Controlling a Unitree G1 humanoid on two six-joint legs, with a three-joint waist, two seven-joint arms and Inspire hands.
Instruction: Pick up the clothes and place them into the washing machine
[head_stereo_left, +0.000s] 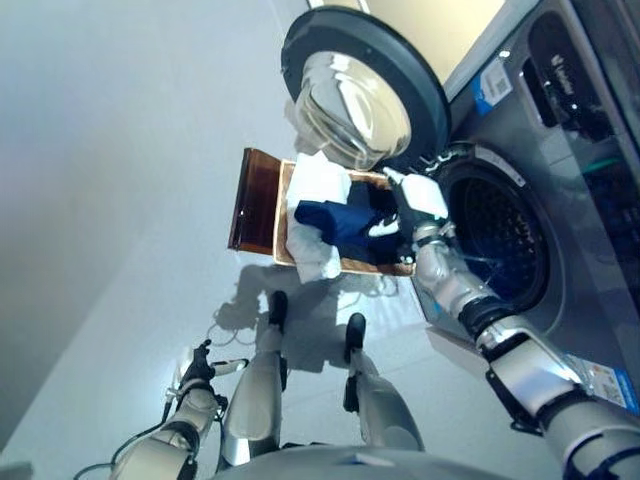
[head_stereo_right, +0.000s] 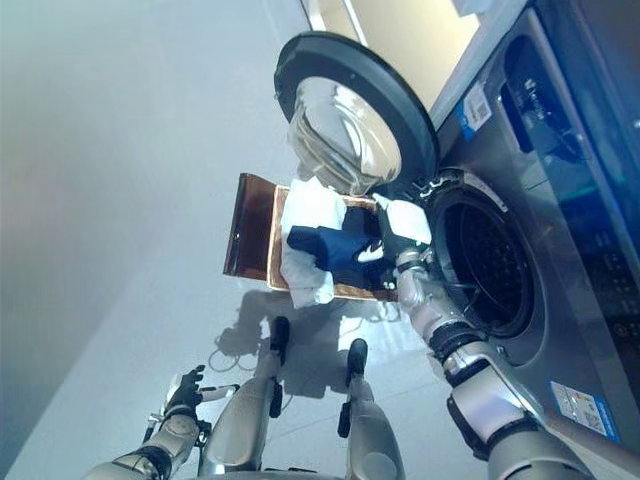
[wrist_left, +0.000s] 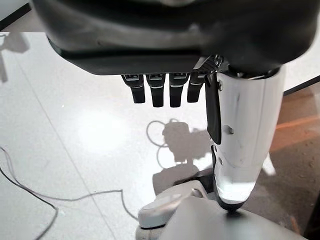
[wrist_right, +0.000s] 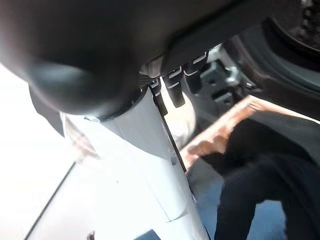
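A brown basket (head_stereo_left: 258, 200) lies on the floor in front of the washing machine (head_stereo_left: 560, 180). It holds white cloth (head_stereo_left: 318, 182), a navy garment (head_stereo_left: 335, 222) and some dark cloth (wrist_right: 270, 180). My right hand (head_stereo_left: 418, 203) hovers over the basket's machine-side end, just before the drum opening (head_stereo_left: 500, 240). Its fingers (wrist_right: 175, 87) are relaxed and the white-covered thumb (wrist_right: 150, 165) sticks out with nothing held. My left hand (head_stereo_left: 200, 365) hangs low at the lower left, away from the basket, with open, empty fingers (wrist_left: 157, 92).
The round glass door (head_stereo_left: 365, 90) stands swung open above the basket's far end. Pale floor (head_stereo_left: 120, 200) stretches to the left of the basket. The machine's grey front panel (head_stereo_left: 590, 330) fills the right side.
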